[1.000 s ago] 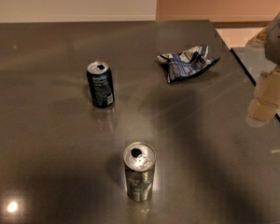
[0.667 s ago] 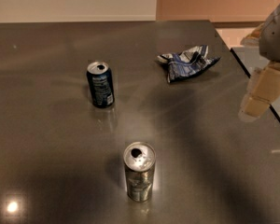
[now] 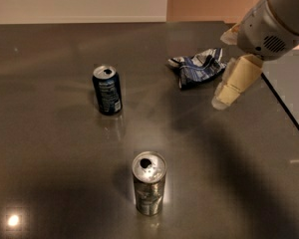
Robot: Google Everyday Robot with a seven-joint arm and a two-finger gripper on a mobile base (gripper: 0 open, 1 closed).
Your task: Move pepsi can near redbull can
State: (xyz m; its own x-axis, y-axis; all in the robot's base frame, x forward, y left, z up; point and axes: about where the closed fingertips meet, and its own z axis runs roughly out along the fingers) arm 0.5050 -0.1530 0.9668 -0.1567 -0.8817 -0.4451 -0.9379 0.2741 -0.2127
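You are at the reach step, and nothing has been grasped. The gripper (image 3: 223,69) hangs above the right part of the surface (image 3: 50,148). Its fingers (image 3: 237,78) are spread apart and hold nothing. The lower finger points down and toward the left of the view.

From the fingers, the pepsi can (image 3: 107,91) stands well apart, across the surface toward the left of the view. It is upright, with its silver top showing and nothing touching it. The redbull can (image 3: 149,185) is also well apart from the fingers, down toward the near edge of the view. It is upright and alone too. The two cans stand well apart from each other, so the placing has not begun.

Just beside the fingers — between them and the pepsi can — lies a crumpled blue-and-white wrapper (image 3: 197,66). It is the only thing on your path.

The next move, as I judge it, is to carry the fingers across and over that wrapper without brushing it. Bring them down around the pepsi can's body, one finger on each side, and close on it below the rim. The can is narrow and tall — a glancing touch from one finger would likely tip it, so centre yourself over it before you descend. Once it is held, you would lift it and set it down close to the redbull can without knocking that one.
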